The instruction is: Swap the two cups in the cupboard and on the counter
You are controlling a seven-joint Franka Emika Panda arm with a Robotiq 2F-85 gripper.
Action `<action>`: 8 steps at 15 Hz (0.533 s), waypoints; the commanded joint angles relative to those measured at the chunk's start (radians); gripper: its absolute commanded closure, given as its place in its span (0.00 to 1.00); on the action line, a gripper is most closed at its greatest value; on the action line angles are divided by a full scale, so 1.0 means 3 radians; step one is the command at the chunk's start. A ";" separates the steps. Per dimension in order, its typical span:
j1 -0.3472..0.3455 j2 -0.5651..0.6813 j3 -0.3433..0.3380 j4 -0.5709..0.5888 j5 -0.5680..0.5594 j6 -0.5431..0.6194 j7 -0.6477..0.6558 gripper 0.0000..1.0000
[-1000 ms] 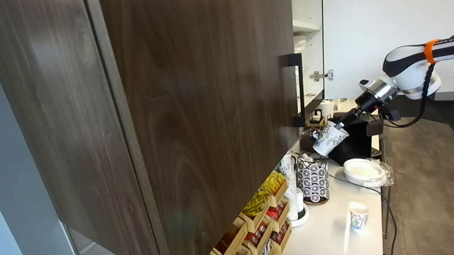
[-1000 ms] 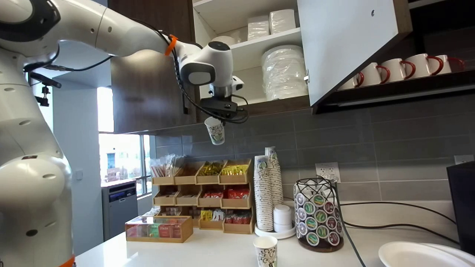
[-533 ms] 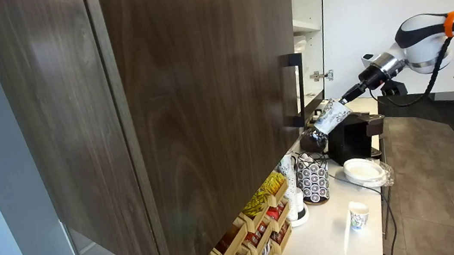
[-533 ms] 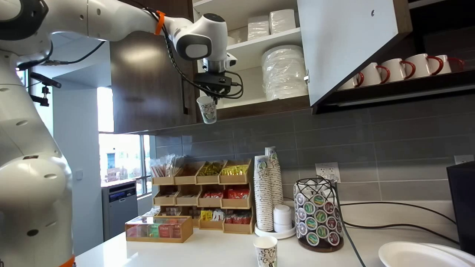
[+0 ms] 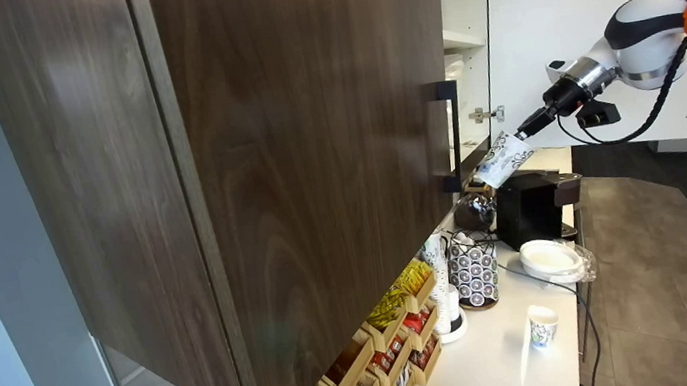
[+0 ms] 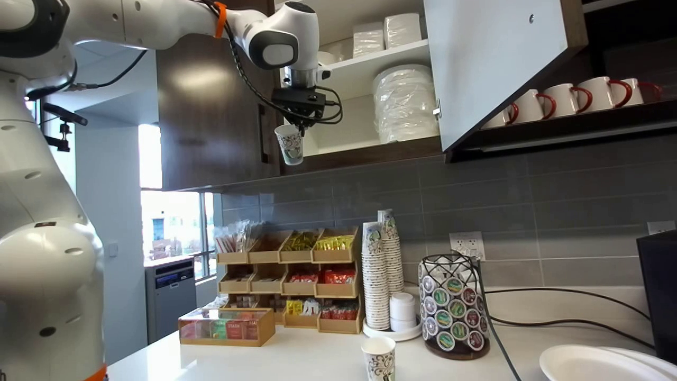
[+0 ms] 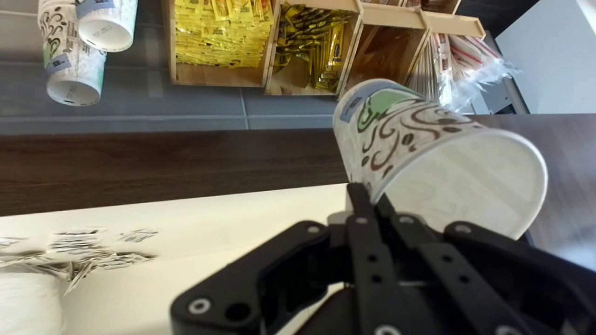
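Observation:
My gripper (image 7: 371, 197) is shut on the rim wall of a white paper cup (image 7: 396, 125) with a brown and green pattern. In both exterior views this held cup (image 5: 503, 160) (image 6: 290, 145) hangs tilted in the air in front of the cupboard's lower edge. A second patterned paper cup (image 5: 542, 327) stands upright on the white counter (image 5: 490, 372), well below the gripper; it also shows in an exterior view (image 6: 380, 362). The dark wood cupboard (image 5: 309, 125) has an open section with pale shelves; its bottom edge (image 7: 163, 167) lies beside the held cup in the wrist view.
The open cupboard door (image 6: 497, 58) swings out right of the shelves. Wrapped plates (image 6: 404, 106) stand on the lower shelf. Below are tall cup stacks (image 6: 375, 275), a pod canister (image 6: 455, 307), a wooden packet rack (image 6: 296, 256) and white plates (image 5: 551, 257). A cable crosses the counter.
My arm has risen with the held cup, from below the cupboard's bottom edge to about its level. It has shifted slightly left in an exterior view. The counter cup has not moved.

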 commanded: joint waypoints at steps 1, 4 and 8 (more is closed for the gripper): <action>0.0076 0.0012 -0.0062 0.0015 -0.0029 0.0003 0.0017 0.99; 0.0085 0.0079 0.0003 0.0302 -0.0170 -0.0009 0.0161 0.99; 0.0178 0.0286 0.0075 0.0858 -0.0368 -0.0123 0.0430 0.99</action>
